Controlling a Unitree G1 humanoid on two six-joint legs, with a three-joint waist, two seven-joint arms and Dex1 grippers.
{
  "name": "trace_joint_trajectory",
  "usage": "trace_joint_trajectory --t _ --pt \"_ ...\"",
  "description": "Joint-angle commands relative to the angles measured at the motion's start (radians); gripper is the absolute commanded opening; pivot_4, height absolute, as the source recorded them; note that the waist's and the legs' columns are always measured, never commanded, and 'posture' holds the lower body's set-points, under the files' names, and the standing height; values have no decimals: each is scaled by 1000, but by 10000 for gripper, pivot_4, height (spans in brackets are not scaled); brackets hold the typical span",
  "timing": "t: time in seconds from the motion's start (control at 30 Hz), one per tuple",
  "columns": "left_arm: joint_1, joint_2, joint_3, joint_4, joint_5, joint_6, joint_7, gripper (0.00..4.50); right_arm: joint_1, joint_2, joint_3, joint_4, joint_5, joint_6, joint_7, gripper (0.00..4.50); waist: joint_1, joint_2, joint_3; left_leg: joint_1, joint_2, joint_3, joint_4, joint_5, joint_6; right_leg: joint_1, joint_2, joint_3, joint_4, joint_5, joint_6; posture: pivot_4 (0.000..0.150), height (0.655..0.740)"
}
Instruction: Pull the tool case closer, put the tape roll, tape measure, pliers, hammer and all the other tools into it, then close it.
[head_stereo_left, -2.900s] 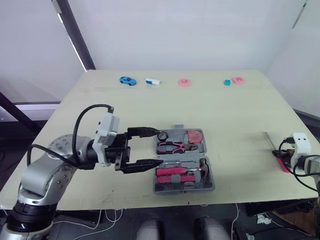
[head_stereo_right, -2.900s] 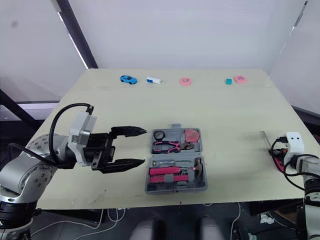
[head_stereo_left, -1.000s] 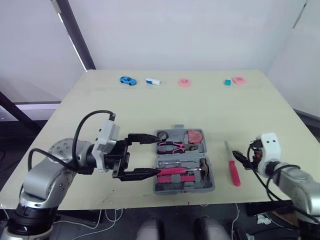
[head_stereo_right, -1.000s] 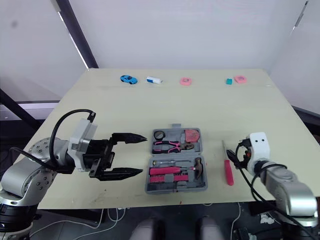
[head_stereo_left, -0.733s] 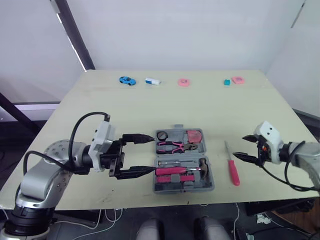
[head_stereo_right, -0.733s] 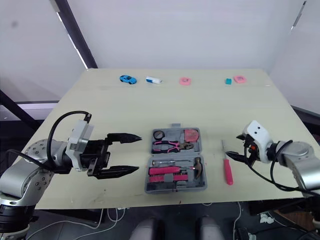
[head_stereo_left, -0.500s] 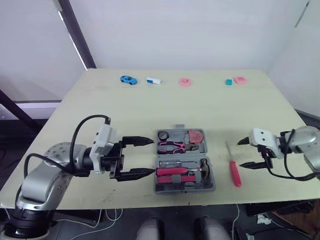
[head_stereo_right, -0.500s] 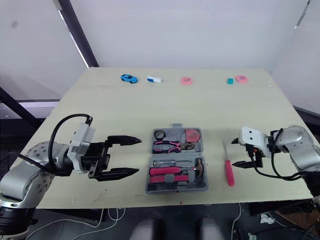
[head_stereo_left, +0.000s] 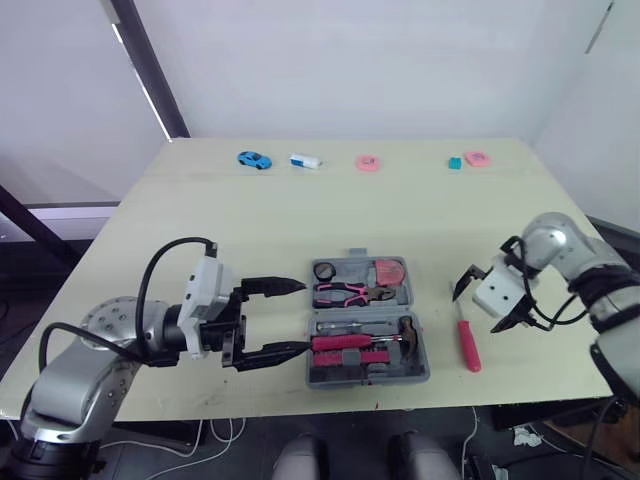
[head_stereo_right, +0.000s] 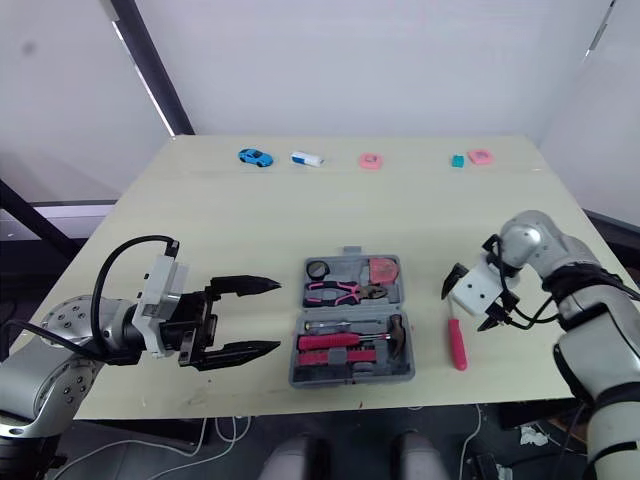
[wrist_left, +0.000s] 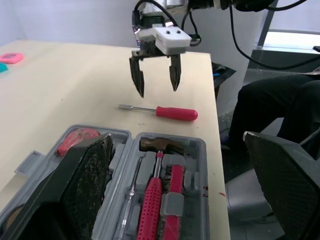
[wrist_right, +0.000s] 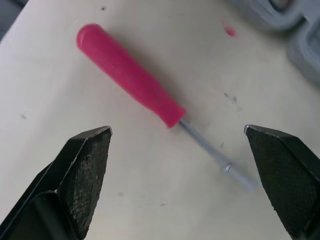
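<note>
We are holding our left gripper wide open just left of the open tool case, which is sitting near the table's front edge with pliers and hammer inside. Our right gripper is hanging, fingers spread and empty, over the red screwdriver lying just right of the case

Beige table, tool case, red screwdriver

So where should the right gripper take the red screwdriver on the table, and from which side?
Take the screwdriver by its thick red handle, coming down from above. It lies flat on the table, apart from the tool case, and its metal shaft is thin. The right gripper, open, hangs over it.
</note>
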Motion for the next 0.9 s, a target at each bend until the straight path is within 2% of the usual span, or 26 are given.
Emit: trace_joint_trajectory --t 0.03,0.2,0.53,0.63,0.67,0.7,0.73,0.8,0.87,0.9 --pt "15 -3 23 -43 -10 -10 20 45000 -32 19 31 70 -72 -142 -41 44780 4 1 0 0 0 0 0 0 0 0 0 0 0 0 0 1500 7395" --pt "29 -1 30 -55 -13 -14 35 45000 -53 38 93 116 -237 -246 -203 44780 3 1 1 0 0 1 0 0 0 0 -1 0 0 0 0 1500 7395" --pt "47 6 29 -59 -19 -21 27 45000 -89 93 223 137 -558 -236 -612 44780 -4 2 1 2 0 0 1 3 -4 0 0 0 4 0 -1 1500 7395" --pt "42 7 27 -54 -19 -23 21 45000 -101 105 258 140 -630 -229 -709 35541 -6 -2 -1 3 0 1 1 3 -5 1 -1 1 4 0 -1 1500 7395" --pt "42 7 27 -55 -19 -22 20 45000 -106 106 269 141 -651 -229 -735 29008 -10 -3 -2 5 0 1 1 3 -5 2 0 1 4 0 -1 1500 7395" --pt "41 6 26 -54 -18 -23 19 45000 -112 107 276 146 -664 -228 -748 25187 -13 -3 -2 6 0 1 1 3 -5 4 0 1 4 0 -1 1500 7395" --pt "42 6 25 -54 -18 -24 17 45000 -115 108 279 154 -667 -230 -749 23760 -15 -3 -2 8 0 1 0 3 -5 5 0 1 4 0 -1 1500 7395" --pt "41 4 22 -52 -16 -25 14 45000 -120 106 287 167 -676 -236 -758 16067 -26 -3 -1 15 0 1 -1 3 -4 11 -1 3 3 0 -1 1500 7395" --pt "40 2 19 -50 -15 -27 12 45000 -122 101 286 178 -676 -241 -758 5992 -28 -3 -1 18 0 -1 -2 3 -4 13 0 3 4 0 -1 1500 7395" --pt "40 2 19 -49 -14 -28 11 45000 -122 99 283 183 -673 -242 -755 4695 -30 -3 -1 18 1 -1 -2 3 -4 13 0 3 4 0 -1 1500 7395"
